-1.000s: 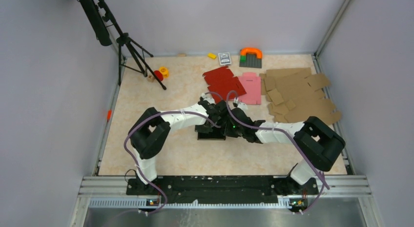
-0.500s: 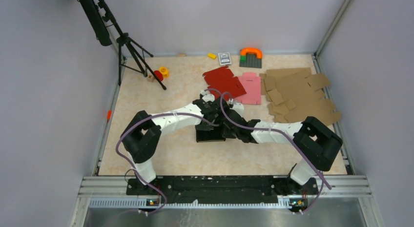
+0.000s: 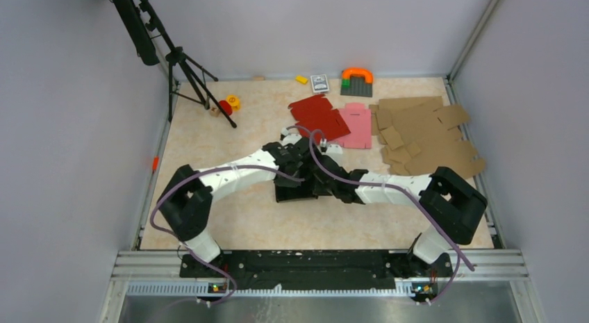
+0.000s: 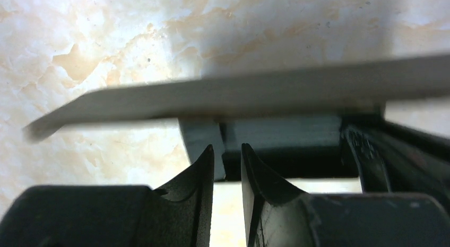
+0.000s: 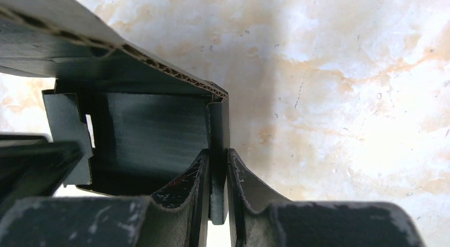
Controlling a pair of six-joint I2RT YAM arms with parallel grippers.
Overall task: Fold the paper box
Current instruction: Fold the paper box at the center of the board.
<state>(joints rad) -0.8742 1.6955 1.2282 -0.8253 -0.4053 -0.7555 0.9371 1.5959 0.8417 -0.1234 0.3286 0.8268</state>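
Raising a wall of the black thin-cardboard paper box [image 5: 154, 119].
My right gripper [image 5: 218, 152] pinches that wall; my left gripper [image 4: 227, 147], cannot tell. I crease it square.

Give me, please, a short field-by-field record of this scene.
paper box: black, partly folded, walls raised
right hand: shut on one upright box wall
left hand: slightly open, gripping nothing, facing the box
far side: red blank, pink blank, brown cardboard pieces

Paper box [image 3: 290, 194] mostly hidden from above
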